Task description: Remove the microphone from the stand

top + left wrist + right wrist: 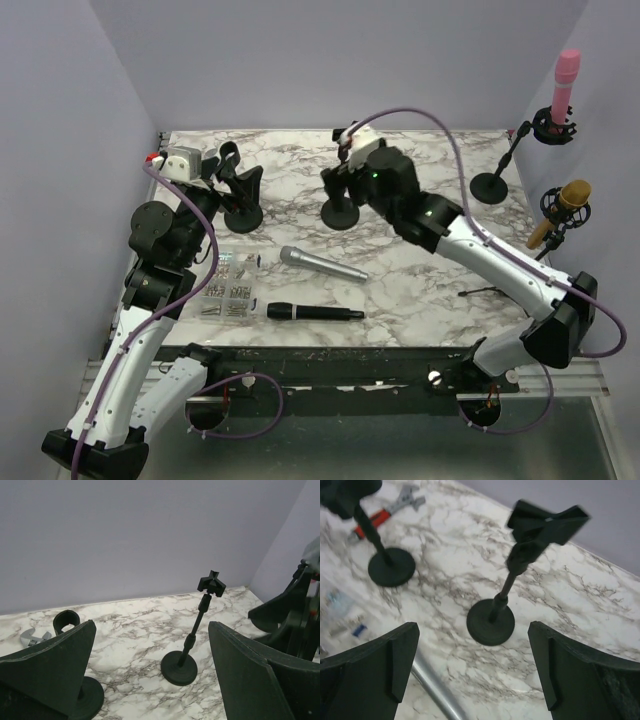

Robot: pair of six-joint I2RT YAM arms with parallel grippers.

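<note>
Looking basically done: the silver microphone (322, 264) lies flat on the table (400, 295), near the empty stand (492, 620). Right gripper (472, 630) hangs wide open over that stand, and left gripper (150, 645) is open too. Best to lift straight up so the fingers miss the clip (547, 522).

Table (440, 290): white marble pattern with grey-brown veining. Wall (330, 60): plain pale lilac. Silver microphone (322, 264): brushed metallic grey. Black microphone (315, 313): solid black. Pink microphone (566, 75): pastel pink, in a black clip. Gold microphone (572, 196): gold head, darker golden body. Centre stand (492, 620): matte black throughout. Left stand (242, 215) and right stand (490, 186): likewise black. Left arm (130, 370) and right arm (500, 262): white shells, black joints. Cable (440, 125): purple. Wrench (387, 509): grey head, red handle.
</note>
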